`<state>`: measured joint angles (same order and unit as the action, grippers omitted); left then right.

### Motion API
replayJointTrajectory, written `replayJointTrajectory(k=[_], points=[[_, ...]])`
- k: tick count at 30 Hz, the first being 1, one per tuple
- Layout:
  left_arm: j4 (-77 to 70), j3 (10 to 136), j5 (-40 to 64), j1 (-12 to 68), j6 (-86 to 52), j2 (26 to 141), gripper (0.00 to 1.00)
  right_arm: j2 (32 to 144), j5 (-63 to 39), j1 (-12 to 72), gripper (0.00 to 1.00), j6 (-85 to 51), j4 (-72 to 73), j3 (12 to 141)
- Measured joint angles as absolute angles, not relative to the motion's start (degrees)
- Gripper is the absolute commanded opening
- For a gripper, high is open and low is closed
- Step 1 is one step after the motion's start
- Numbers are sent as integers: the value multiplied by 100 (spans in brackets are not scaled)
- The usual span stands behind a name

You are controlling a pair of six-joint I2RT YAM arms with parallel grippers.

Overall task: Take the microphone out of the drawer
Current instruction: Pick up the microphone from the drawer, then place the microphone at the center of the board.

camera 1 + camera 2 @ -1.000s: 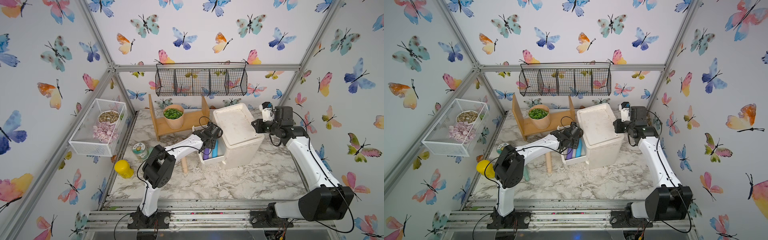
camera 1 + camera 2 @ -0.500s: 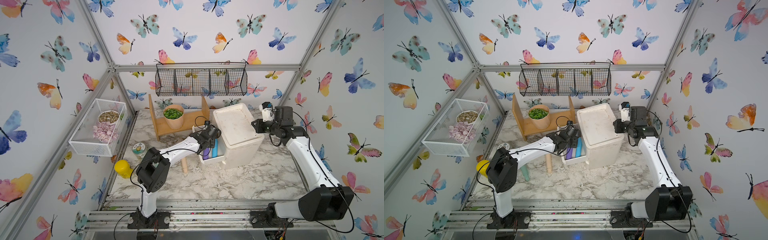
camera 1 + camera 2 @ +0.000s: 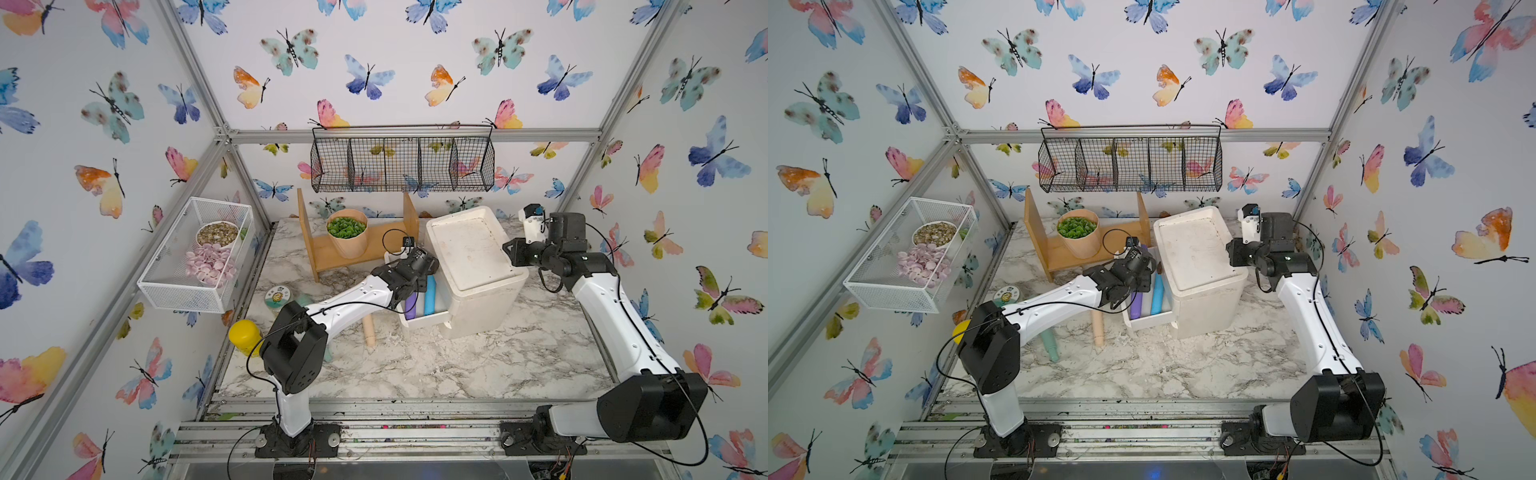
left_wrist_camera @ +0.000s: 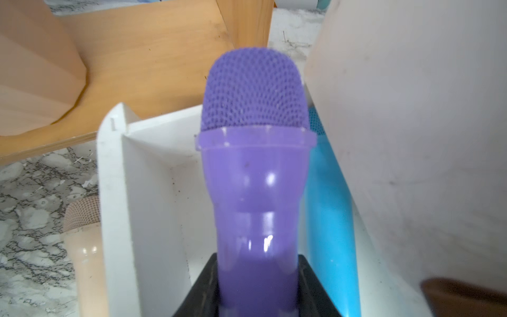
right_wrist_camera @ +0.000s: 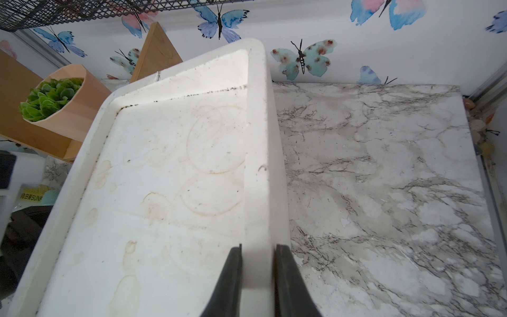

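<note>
A purple microphone (image 4: pixel 255 137) has its head raised above the open white drawer (image 4: pixel 118 192), next to a blue microphone (image 4: pixel 329 219). My left gripper (image 4: pixel 258 274) is shut on the purple handle, with a black finger on each side. In both top views the left gripper (image 3: pixel 415 282) (image 3: pixel 1138 276) sits over the drawer (image 3: pixel 424 322) (image 3: pixel 1148 322) and covers the purple microphone's (image 3: pixel 411 303) (image 3: pixel 1136 305) upper part. My right gripper (image 5: pixel 258 252) is shut on the raised rim of the white cabinet (image 5: pixel 258 137) (image 3: pixel 473 249) that houses the drawer.
A beige microphone (image 3: pixel 369 332) (image 4: pixel 82 247) lies on the marble table beside the drawer, and a teal one (image 3: pixel 1050 345) lies under my left arm. Behind are a wooden shelf (image 3: pixel 332 253) and a plant pot (image 3: pixel 347 232). A yellow jar (image 3: pixel 244 336) and a tin (image 3: pixel 277 297) stand at the left.
My left arm's elbow has swung left and lower while its gripper stayed over the drawer, its jaws narrowing a little on the purple microphone. The right arm has not moved.
</note>
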<state>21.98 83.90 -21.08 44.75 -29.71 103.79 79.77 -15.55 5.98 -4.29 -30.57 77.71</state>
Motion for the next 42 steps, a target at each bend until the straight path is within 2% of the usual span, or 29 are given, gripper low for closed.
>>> replayJointTrajectory(k=[17,27,37,42], points=[[1804,7942,-2460,4289,-3030,9168,37,7975,-1555,598,9,-429,-3037,7760],[1704,7262,-2421,3275,-3026,8221,37,7972,-1557,596,9,-425,-3033,7754],[1942,6187,-1876,1767,-2998,7535,38,7975,-1557,596,9,-401,-3035,7754],[2053,5760,-1699,1496,-2936,7463,38,7975,-1555,596,9,-388,-3035,7754]])
